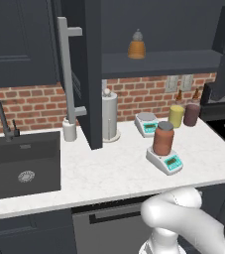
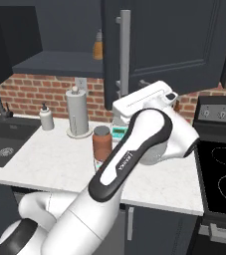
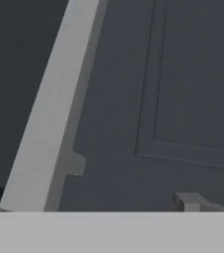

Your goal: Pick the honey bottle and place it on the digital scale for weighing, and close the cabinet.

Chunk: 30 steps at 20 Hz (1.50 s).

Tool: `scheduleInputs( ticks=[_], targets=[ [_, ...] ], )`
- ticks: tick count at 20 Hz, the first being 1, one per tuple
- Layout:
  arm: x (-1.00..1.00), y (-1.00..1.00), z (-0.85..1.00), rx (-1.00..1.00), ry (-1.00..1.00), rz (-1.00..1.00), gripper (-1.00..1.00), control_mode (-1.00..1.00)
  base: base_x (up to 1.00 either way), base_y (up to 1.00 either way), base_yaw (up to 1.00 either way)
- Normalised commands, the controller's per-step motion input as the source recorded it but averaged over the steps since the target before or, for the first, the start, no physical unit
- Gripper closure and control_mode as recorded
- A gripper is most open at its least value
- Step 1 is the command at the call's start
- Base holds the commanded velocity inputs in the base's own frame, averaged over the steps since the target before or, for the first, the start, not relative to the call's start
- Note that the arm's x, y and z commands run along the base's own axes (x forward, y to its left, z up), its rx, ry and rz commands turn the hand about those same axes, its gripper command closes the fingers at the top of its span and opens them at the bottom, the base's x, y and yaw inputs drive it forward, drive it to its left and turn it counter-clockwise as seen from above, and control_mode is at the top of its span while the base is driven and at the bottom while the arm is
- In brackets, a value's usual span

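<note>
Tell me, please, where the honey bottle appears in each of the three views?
Left base view: honey bottle right of centre, standing on the digital scale.
Right base view: left of centre, beside the white arm.
Hand view: not in it; the cabinet door and its bar handle are there.
Shared landmark: the paper towel roll behind the bottle.

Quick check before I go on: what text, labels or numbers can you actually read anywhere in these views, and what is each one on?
"FRANKA": on the robot arm's dark link, right base view, small and only just legible.
Digital scale under the honey bottle: teal display digits too blurred to read.
Second scale: display unreadable.
Stove knobs: markings too small.
</note>
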Motion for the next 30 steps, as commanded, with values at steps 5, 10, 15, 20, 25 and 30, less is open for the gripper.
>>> scheduleInputs(
  ticks=[5,10,15,20,25,30],
  targets=[
    [0.87,0.44,0.0,-0.1,0.07,-0.01,-1.0,-1.0,0.0,0.0,0.0],
    [0.9,0.35,0.0,-0.06,0.0,-0.02,-1.0,-1.0,0.0,0.0,0.0],
    [1.0,0.17,0.0,0.0,0.05,0.0,-1.0,-1.0,0.0,0.0,0.0],
    [0.92,0.02,0.0,0.0,0.02,0.0,-1.0,-1.0,0.0,0.0,0.0],
    [0.33,0.0,0.0,0.0,0.0,0.0,-1.0,-1.0,0.0,0.0,0.0],
    [0.37,0.0,-0.03,0.0,0.0,0.0,-1.0,-1.0,0.0,0.0,0.0]
  ],
)
